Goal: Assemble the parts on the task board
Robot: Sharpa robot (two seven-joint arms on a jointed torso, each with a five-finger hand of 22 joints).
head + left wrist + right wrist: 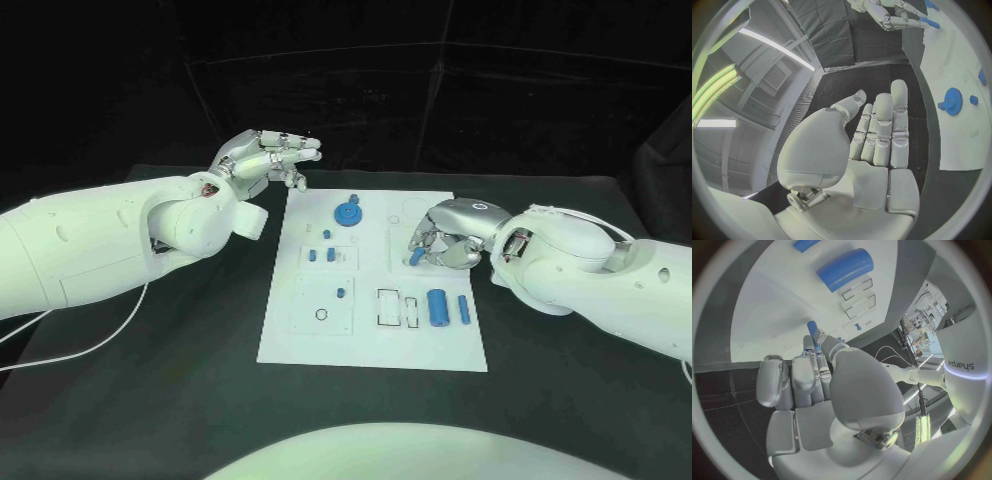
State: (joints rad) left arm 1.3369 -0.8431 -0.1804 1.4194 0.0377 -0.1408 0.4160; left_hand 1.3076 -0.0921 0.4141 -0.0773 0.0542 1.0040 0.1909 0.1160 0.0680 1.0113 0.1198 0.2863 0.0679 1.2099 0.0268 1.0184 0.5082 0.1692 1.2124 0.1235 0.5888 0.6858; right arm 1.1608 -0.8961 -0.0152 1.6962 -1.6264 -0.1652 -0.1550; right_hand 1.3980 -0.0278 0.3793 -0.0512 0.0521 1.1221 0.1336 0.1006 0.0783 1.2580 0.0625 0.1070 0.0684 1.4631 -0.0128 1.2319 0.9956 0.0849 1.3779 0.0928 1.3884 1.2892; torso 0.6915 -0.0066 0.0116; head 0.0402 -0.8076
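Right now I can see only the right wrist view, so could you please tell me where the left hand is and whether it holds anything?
Observer: The left hand is raised near the far left corner of the task board and holds nothing; its fingers are stretched out.
Operator: Thank you. Is there any part on the board's far end that I cannot see?
Observer: Yes, a blue gear lies there, between the two hands and touched by neither; your right hand, pinching the blue peg, is by the board's right edge.
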